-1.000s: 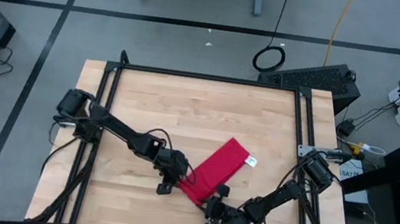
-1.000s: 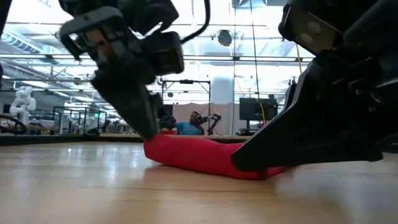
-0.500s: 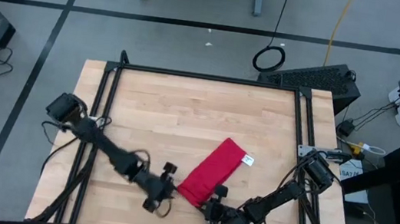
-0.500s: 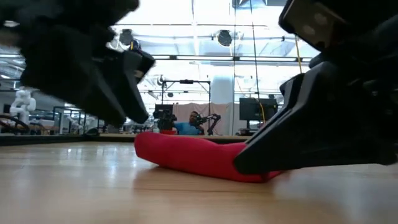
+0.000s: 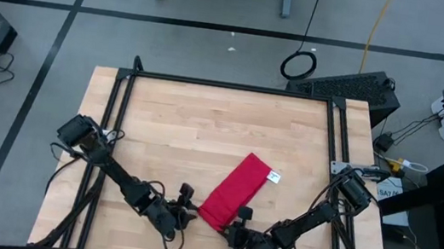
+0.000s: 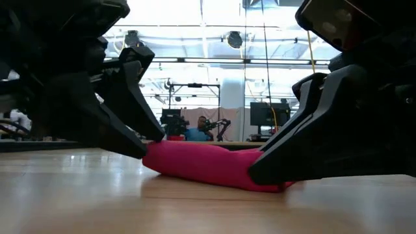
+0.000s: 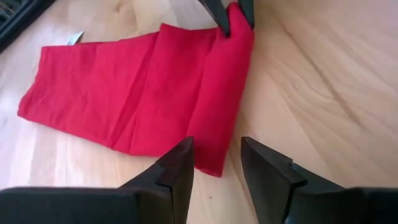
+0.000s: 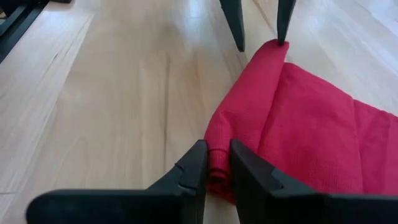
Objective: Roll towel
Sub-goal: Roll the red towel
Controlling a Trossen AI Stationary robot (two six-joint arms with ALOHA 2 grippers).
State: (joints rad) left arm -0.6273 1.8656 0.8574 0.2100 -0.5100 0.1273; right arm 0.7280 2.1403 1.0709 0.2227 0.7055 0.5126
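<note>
The red towel (image 5: 234, 192) lies on the wooden table as a long folded strip. It slants from the near middle toward the far right, with its white tag (image 5: 277, 179) at the far end. My right gripper (image 8: 217, 144) is shut on one corner of the towel's near end (image 5: 241, 222). My left gripper (image 7: 216, 142) is open at the other near corner (image 5: 188, 208), and that corner's tip (image 7: 214, 167) lies between its fingers. My right gripper pinches the thick folded edge (image 8: 216, 163) at the near end's right corner between its two fingers. It comes in slanting down from the table's near right. The towel stays flat on the table. My left gripper's far finger (image 8: 283, 22) stands at the other corner (image 8: 273, 50); I cannot tell whether it touches.
Black frame rails (image 5: 123, 94) run along the table's left, far and right sides. Bare wood (image 5: 205, 122) stretches beyond and to the left of the towel. In the low view a person (image 6: 195, 133) sits far off in the room behind.
My left gripper has left the towel's left side and swung toward the table's near edge, rolling as it went. It then came back to the towel's near left corner. My right gripper has stayed on its corner, and the towel has stayed flat.
</note>
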